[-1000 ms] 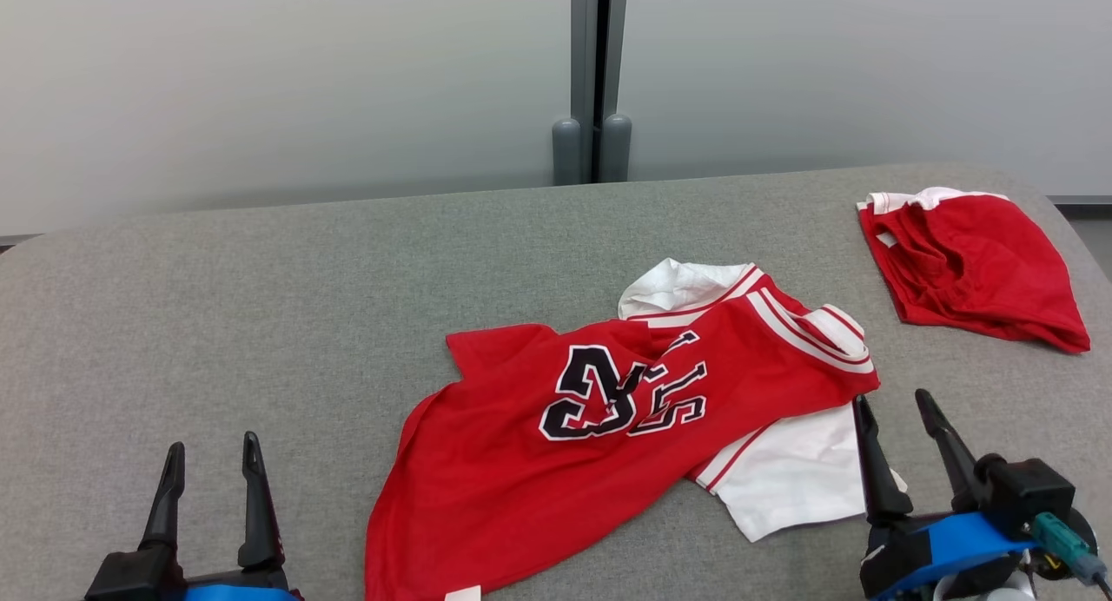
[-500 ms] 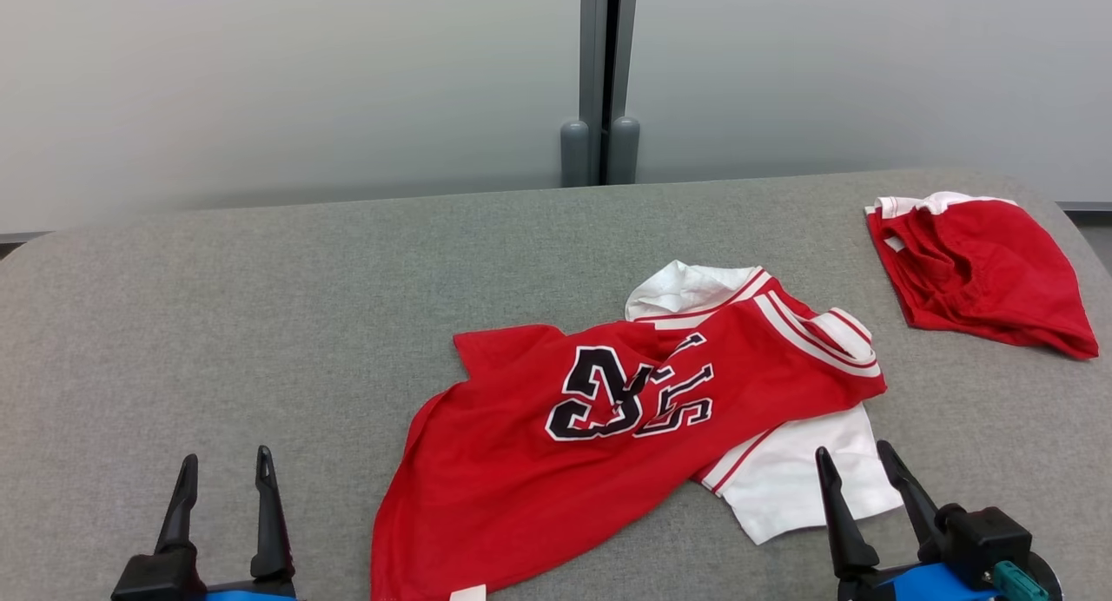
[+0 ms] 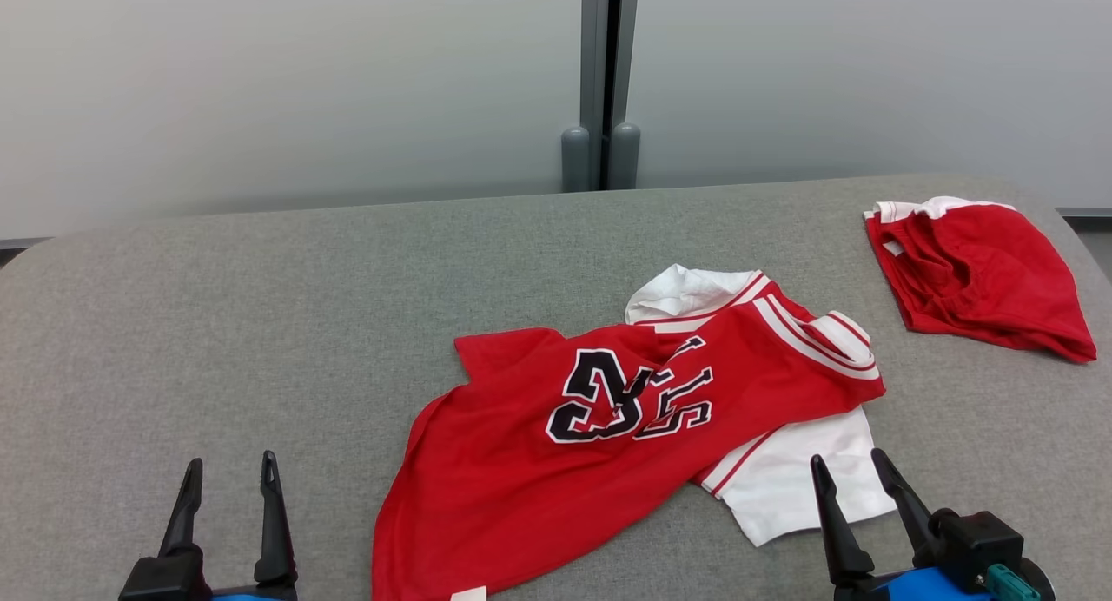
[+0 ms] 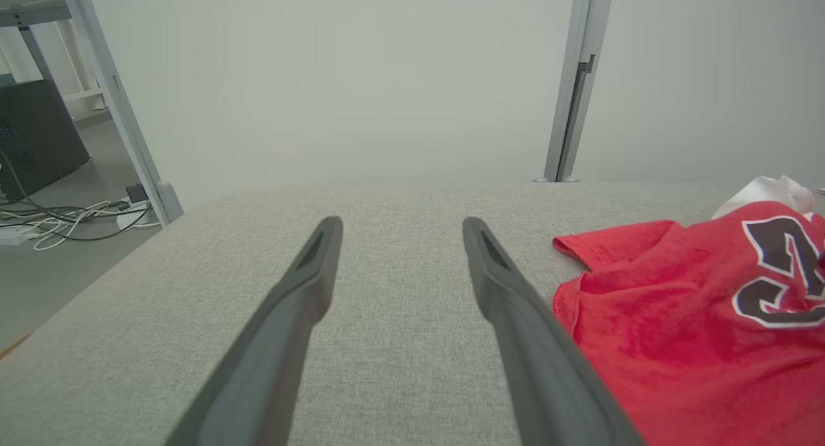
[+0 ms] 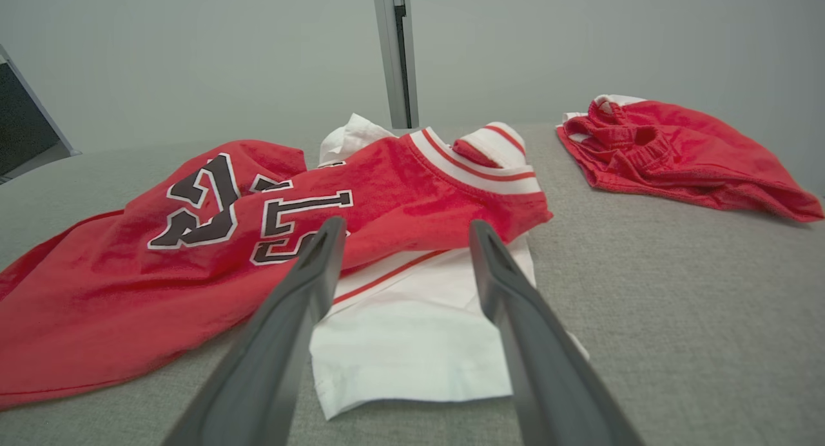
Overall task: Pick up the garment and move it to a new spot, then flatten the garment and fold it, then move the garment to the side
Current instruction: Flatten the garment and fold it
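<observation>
The red-and-white jersey (image 3: 608, 427) lies crumpled on the grey bench (image 3: 261, 323), left of the red shorts (image 3: 973, 271) and nearer the robot. It looks light and limp, so its white sleeve (image 3: 799, 488) should pinch easily. The left end effector (image 3: 230, 459) and right end effector (image 3: 847, 456) gape, empty.

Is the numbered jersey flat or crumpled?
Crumpled. The jersey lies rumpled on the grey surface, its red body draped askew over a white part, its black number creased.

jersey (image 3: 521, 497) hem cut off at btm edge, lettering (image 3: 630, 397) crumpled, partly illegible
</observation>
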Available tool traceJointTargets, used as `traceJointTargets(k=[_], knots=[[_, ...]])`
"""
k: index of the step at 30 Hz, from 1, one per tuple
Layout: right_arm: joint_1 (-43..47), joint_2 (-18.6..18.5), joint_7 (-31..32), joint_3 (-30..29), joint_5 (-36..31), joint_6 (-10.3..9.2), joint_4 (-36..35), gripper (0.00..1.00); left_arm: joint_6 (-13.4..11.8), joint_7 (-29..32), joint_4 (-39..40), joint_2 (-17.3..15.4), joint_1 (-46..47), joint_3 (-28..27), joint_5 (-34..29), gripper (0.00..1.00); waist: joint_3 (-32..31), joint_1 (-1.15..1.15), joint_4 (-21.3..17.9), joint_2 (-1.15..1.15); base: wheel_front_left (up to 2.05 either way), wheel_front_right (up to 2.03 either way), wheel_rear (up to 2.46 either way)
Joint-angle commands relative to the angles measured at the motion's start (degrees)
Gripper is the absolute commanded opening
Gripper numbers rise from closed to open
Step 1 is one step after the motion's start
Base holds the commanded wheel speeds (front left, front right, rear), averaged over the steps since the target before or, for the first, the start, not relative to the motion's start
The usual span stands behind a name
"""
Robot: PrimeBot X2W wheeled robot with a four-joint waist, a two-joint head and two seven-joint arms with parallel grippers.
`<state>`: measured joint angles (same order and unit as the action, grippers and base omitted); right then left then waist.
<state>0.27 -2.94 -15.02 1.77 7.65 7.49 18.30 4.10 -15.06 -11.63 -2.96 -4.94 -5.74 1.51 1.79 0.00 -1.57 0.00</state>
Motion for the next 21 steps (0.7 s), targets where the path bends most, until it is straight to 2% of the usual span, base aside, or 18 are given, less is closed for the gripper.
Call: traceJointTargets(k=[1,7,21], knots=[[0.0,0.1,-0.2,0.1,0.2,0.01,0.2,1.0,0.2,-0.1,0.0,0.0,-0.7,-0.3,0.0,1.0,-0.1,0.0,-0.1,0.0,0.0,0.0,0.0],[0.0,0.0,-0.2,-0.5,0.1,0.02,1.6,1.0,0.5,-0.1,0.0,0.0,-0.6,0.3,0.0,1.0,-0.4,0.0,-0.3,0.0,0.0,0.0,0.0],[-5.3,-1.5,-0.2,-6.9,-3.6,0.01,10.0,1.0,2.6,-0.1,-8.0,0.1,-1.9,10.1,0.0,1.0,0.4,0.0,0.1,0.0,0.0,0.0,0.0]])
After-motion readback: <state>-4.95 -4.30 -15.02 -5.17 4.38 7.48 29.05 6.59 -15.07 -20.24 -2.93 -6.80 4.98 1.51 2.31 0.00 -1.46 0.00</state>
